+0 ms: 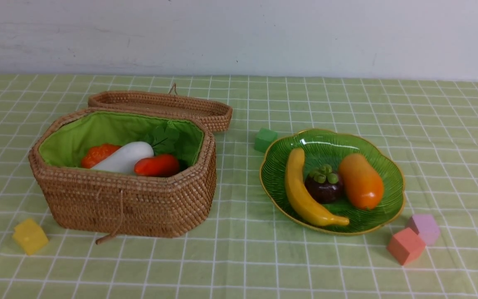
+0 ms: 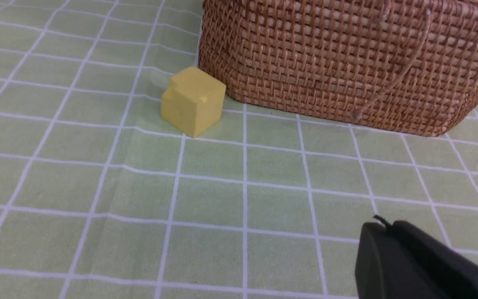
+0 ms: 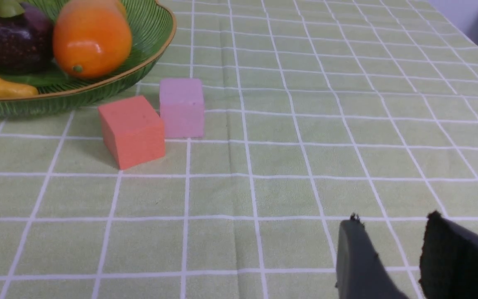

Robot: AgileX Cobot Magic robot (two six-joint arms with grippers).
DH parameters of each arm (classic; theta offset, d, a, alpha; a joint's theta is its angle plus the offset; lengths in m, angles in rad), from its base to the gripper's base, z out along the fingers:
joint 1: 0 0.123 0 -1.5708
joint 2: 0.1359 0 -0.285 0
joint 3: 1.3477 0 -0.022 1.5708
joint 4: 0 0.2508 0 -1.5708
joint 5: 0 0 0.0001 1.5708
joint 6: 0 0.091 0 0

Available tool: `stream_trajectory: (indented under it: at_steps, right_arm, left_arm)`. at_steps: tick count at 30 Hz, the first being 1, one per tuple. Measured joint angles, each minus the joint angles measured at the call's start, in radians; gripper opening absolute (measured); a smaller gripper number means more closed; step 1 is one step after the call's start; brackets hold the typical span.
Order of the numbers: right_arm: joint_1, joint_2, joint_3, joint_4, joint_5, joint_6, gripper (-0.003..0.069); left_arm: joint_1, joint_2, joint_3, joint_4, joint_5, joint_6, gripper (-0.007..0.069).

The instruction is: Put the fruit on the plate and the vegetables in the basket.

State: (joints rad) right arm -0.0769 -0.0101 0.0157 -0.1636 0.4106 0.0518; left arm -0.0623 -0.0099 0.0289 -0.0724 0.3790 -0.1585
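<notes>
The woven basket (image 1: 127, 199) stands at the left with its lid off. Inside lie the pumpkin (image 1: 98, 154), the white radish (image 1: 125, 158) and the carrot (image 1: 157, 165). On the green plate (image 1: 382, 166) at the right rest the banana (image 1: 303, 191), the mangosteen (image 1: 324, 187) and the mango (image 1: 361, 181). Neither arm shows in the front view. My left gripper (image 2: 384, 226) is shut and empty, low over the cloth in front of the basket wall (image 2: 347, 62). My right gripper (image 3: 392, 222) is open and empty, near the plate (image 3: 98, 89) holding the mango (image 3: 91, 37).
The basket's lid (image 1: 164, 107) lies behind it. A yellow cube (image 1: 30, 236) sits by the basket's front left corner. A green cube (image 1: 265, 139) lies behind the plate. An orange cube (image 1: 405, 246) and a pink cube (image 1: 425, 227) sit at the plate's front right.
</notes>
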Motion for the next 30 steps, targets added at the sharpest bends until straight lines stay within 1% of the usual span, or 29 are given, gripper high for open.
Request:
stream_trajectory:
  at_steps: [30]
  right_arm:
    - [0.0,0.0,0.0,-0.001,0.0,0.0,0.024]
  left_arm:
    - [0.006,0.0,0.0,0.0,-0.002,0.001,0.0039]
